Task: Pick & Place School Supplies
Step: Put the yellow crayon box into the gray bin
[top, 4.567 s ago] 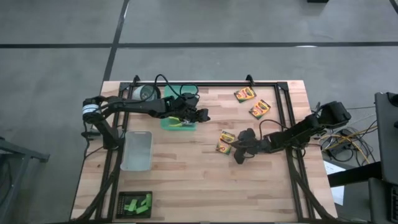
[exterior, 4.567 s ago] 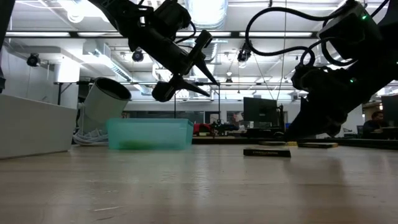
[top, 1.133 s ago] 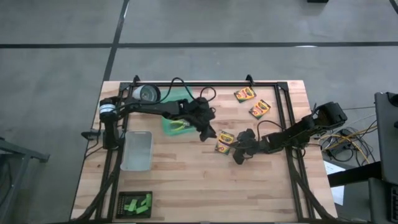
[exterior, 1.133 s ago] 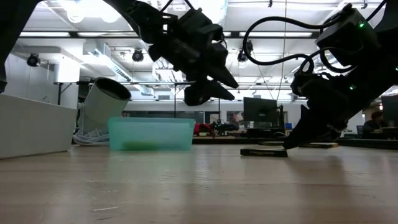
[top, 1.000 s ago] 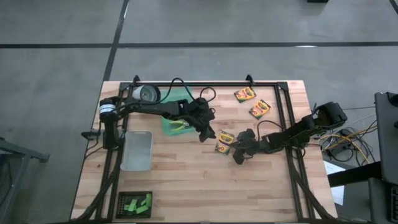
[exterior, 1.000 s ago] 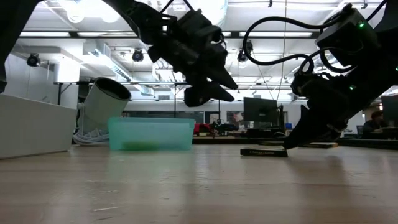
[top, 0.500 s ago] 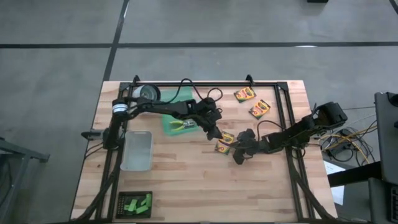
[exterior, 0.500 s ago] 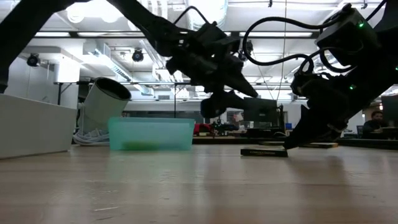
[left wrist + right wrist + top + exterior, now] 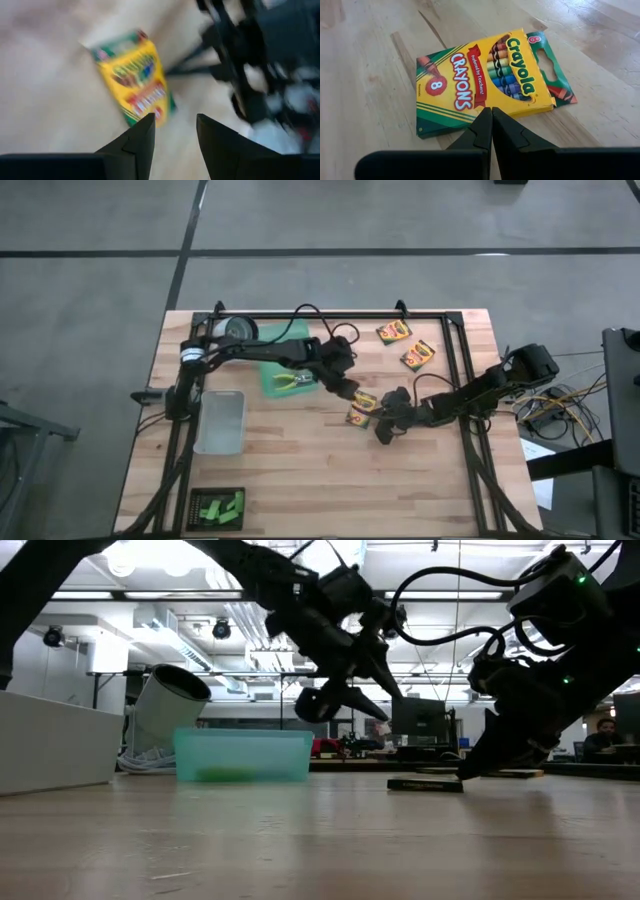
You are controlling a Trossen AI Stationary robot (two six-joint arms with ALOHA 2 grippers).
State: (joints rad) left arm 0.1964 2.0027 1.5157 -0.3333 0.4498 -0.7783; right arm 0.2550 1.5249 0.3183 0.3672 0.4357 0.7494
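While my left tool (image 9: 349, 394) hovers with its fingers apart just above the crayon box (image 9: 362, 408) lying flat mid-tabletop (image 9: 300, 470), my right tool (image 9: 491, 111), fingers pressed together, rests its tips against that box's edge

Your wooden table (image 9: 300, 470) stands on a grey concrete floor (image 9: 90, 300) crossed by dark lines (image 9: 330, 252). You see a black frame (image 9: 330, 315) running along the table's far edge and down both sides. To your right, past the table, cables (image 9: 555, 415) lie tangled on the floor. Looking level across the tabletop, you face a large workshop: white ceiling lights (image 9: 130, 560), exposed ducts (image 9: 180, 620), and monitors (image 9: 415, 720) on desks far behind.
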